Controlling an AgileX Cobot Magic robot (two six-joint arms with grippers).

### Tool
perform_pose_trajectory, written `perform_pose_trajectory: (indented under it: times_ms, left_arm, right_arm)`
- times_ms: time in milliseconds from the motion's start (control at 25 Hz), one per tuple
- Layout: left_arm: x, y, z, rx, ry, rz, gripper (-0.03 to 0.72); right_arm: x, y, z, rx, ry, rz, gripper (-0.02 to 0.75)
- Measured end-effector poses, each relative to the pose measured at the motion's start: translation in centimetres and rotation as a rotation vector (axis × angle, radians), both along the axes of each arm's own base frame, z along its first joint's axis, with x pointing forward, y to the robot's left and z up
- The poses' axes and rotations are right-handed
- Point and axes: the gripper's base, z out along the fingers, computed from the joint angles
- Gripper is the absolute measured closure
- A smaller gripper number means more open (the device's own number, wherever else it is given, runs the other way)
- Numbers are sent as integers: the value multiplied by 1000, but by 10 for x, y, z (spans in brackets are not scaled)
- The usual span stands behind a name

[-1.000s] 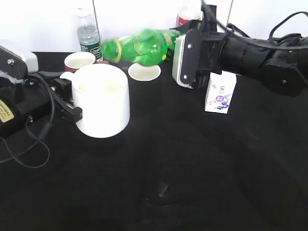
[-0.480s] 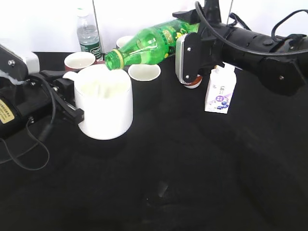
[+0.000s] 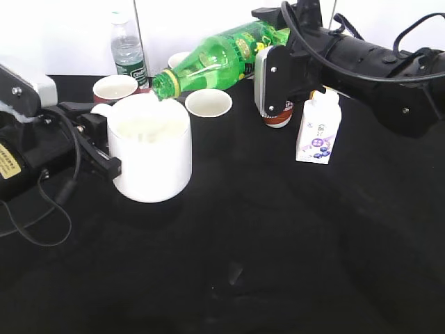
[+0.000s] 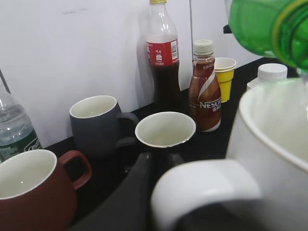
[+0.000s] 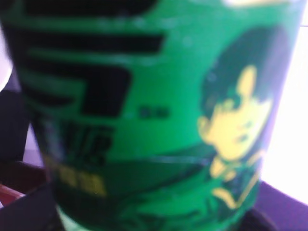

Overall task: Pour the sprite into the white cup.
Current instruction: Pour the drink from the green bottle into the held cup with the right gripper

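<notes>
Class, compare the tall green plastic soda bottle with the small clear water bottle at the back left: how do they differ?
The green plastic soda bottle is tilted, mouth over the white ceramic mug; the clear water bottle stands upright. The soda bottle is uncapped and held by the right gripper; the water bottle is capped and untouched. Both carry green labels.

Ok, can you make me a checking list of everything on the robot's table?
Surface: black table, bare in front.
Job's things: tall green plastic soda bottle tilted, mouth over the plain white ceramic mug.
Clutter: red mug, grey mug, black mug, small white bottle, brown coffee bottle, cola bottle, yellow cup, water bottle.
Pincers: left pincer at the mug's handle; right pincer holds the bottle.
Cables: black cable at left.
Surroundings: white wall.
</notes>
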Motion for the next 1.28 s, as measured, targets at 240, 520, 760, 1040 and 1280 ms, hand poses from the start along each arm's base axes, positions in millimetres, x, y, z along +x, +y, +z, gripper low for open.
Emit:
perform_pose_trajectory:
  times_ms: [240,520,760,1040,1280]
  left_arm:
    - [0,0,0,1,1,0,620]
    - [0,1,-1,1,8,9,620]
    - [1,2,-1,-5,11,24,620]
    - [1,2,-1,-3,16,26,620]
    - [1,2,-1,-3,17,26,621]
  right_arm:
    - [0,0,3,12,-22,4,309]
    - [0,1,4,5,-42,7,309]
    - [1,1,6,10,-55,8,309]
    - [1,1,6,-2,-65,8,309]
    - [0,1,6,29,-45,9,309]
